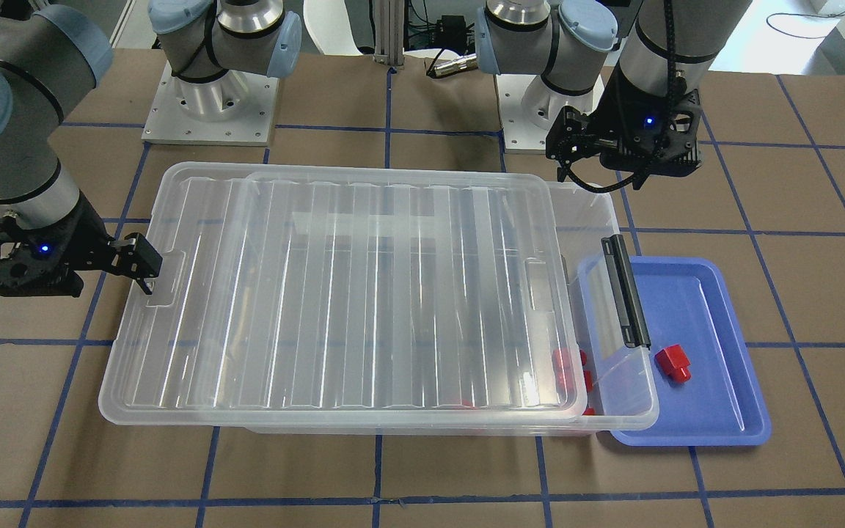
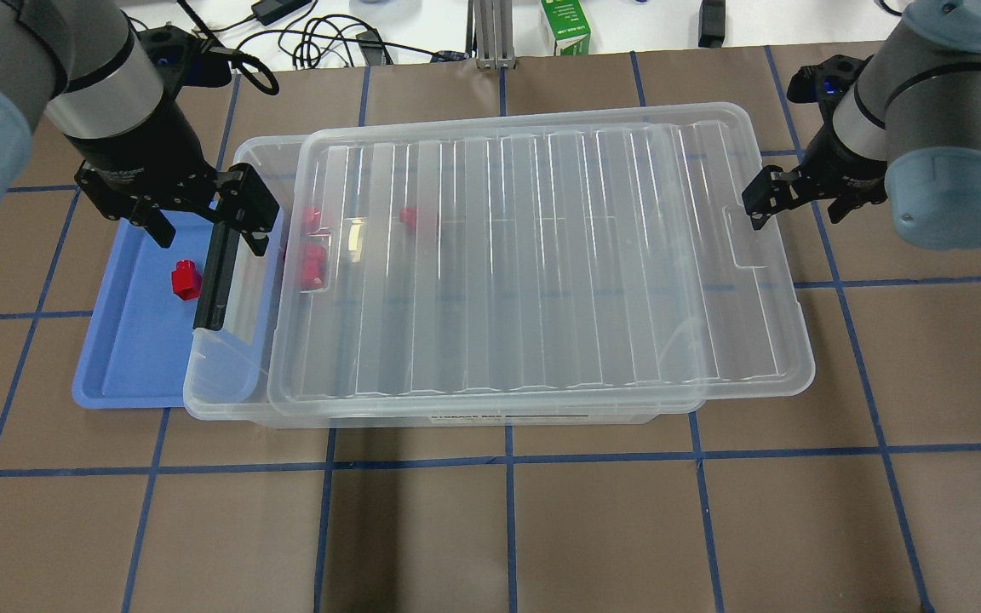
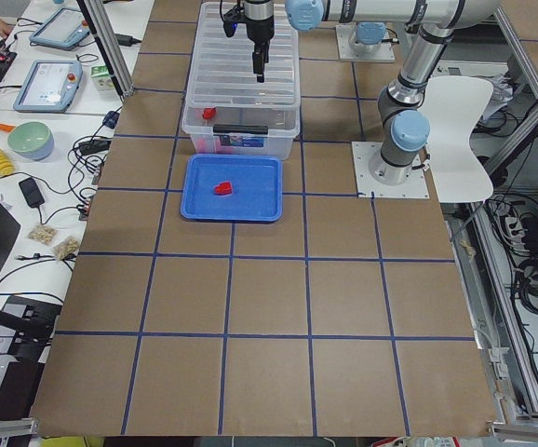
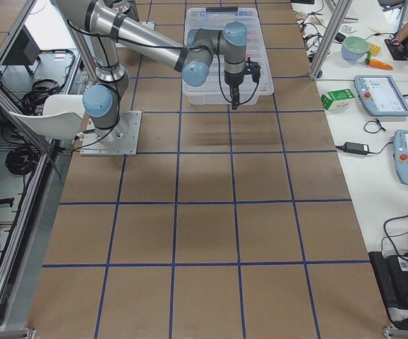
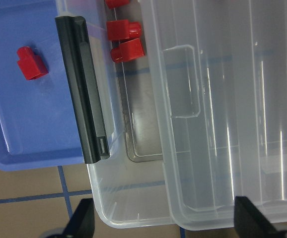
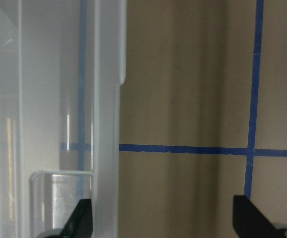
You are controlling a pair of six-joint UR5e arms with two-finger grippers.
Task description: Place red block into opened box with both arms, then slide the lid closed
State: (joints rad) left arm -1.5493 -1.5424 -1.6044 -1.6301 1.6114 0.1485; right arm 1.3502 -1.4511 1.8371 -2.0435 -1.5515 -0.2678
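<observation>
- The flat clear ribbed plastic lid [image 2: 542, 255] leaves the big clear plastic box [image 2: 226, 383] open at its latch end.
- The right fingers [image 2: 761, 197], spread and empty, should push it straight and slowly.
- The left fingers [image 2: 256, 213] are spread and empty too.

text: none legible | box [image 2: 354, 416] label strip [image 2: 507, 418]: too small | green carton [image 2: 565, 25]: print blurred

Overhead, front views oppose across box [image 2: 235, 375]; side views far; wrist cameras close, downward.

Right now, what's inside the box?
Several red blocks lie at the open end of the box, some under the lid. The lid blurs everything beyond, so the count's uncertain.
</observation>
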